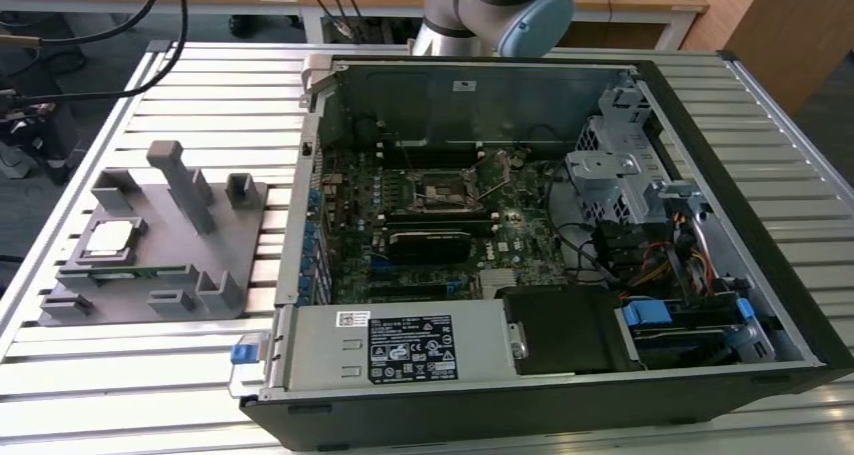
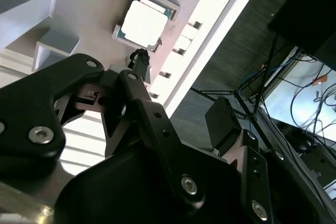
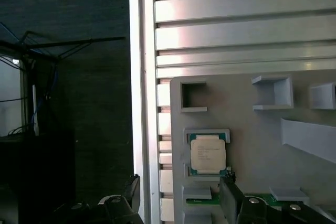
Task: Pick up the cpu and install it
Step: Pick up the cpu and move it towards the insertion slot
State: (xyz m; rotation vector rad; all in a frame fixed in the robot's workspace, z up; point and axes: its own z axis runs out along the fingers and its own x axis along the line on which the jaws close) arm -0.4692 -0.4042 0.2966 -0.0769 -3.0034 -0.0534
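I have the gripper (image 3: 178, 190) with its jaws apart and nothing between them. In the first wrist view one finger (image 3: 236, 203) stands at each side of a wide gap, through which I see bare table (image 3: 236, 24) slats and the grey tray (image 3: 252, 129).

The cpu (image 3: 208, 154) lies flat on that tray, metal plate up, seated in a shallow framed nest. In the exterior view the cpu (image 1: 111, 238) sits on the tray (image 1: 200, 245) at that view's left, well apart from the socket (image 1: 441, 190) inside the open case (image 1: 534, 395). A green memory stick (image 1: 154, 271) lies just beside the nest.

What matters to me is the offset. The chip is out ahead of the fingertips, not between them, and I judge the gripper is well above it, with no contact. In the first wrist view it lines up closer to one finger than to the middle of the gap, so I read the jaws as not yet centred over it. The chip is square, so no long axis; its edges run parallel to the tray's edges, and the gap looks roughly square to them.
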